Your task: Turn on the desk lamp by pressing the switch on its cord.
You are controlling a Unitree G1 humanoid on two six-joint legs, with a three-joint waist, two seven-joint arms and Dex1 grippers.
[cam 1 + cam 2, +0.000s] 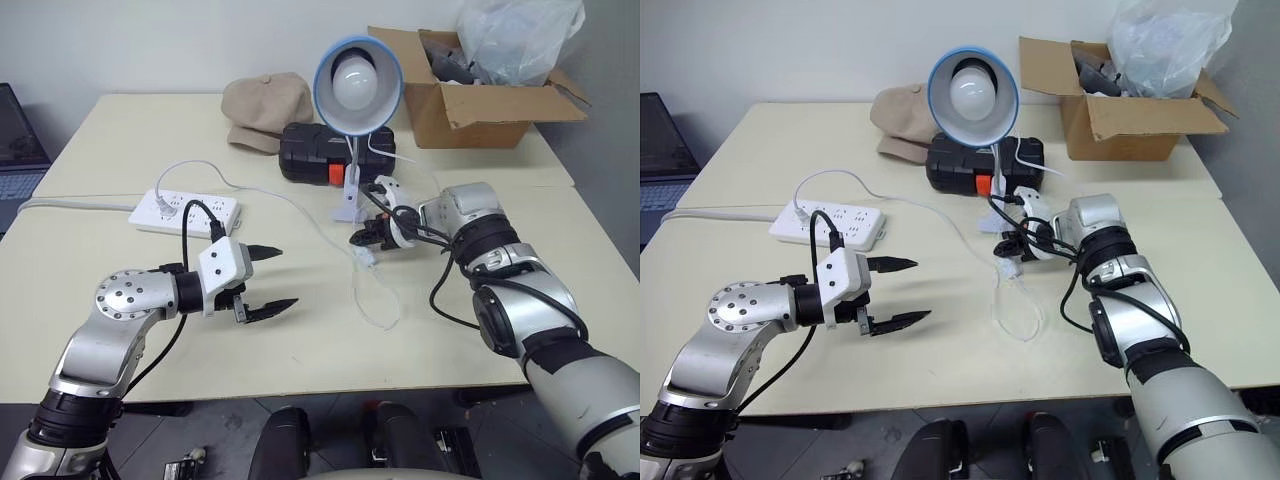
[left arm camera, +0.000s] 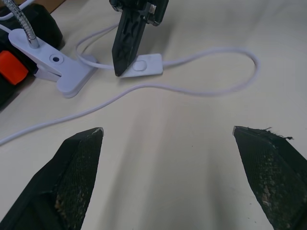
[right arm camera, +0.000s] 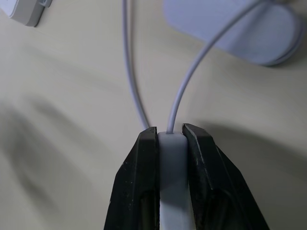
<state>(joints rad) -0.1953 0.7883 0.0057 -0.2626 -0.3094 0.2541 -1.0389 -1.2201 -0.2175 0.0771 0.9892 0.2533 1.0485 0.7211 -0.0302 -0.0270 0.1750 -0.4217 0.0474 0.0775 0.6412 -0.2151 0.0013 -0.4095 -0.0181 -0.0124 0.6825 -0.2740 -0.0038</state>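
My right gripper (image 3: pixel 169 139) squeezes the switch (image 3: pixel 171 191) on the table (image 1: pixel 120 130).

The two black fingers (image 3: pixel 139 182) of my right gripper are closed on the sides of the white switch, and the thin cord (image 3: pixel 189 81) comes out between the tips. The switch lies on the table just in front of the lamp (image 1: pixel 357 85), close to its white clip base (image 2: pixel 67 79), and the cord makes a loop (image 1: pixel 380 300) toward me. The bulb does not glow. My left gripper (image 1: pixel 275 280) hangs wide open above the table, holding nothing, near the power strip (image 1: pixel 185 212). Behind the lamp there are a black case (image 1: pixel 300 155), a beige cap (image 1: pixel 265 105) and a cardboard box (image 1: pixel 470 110).
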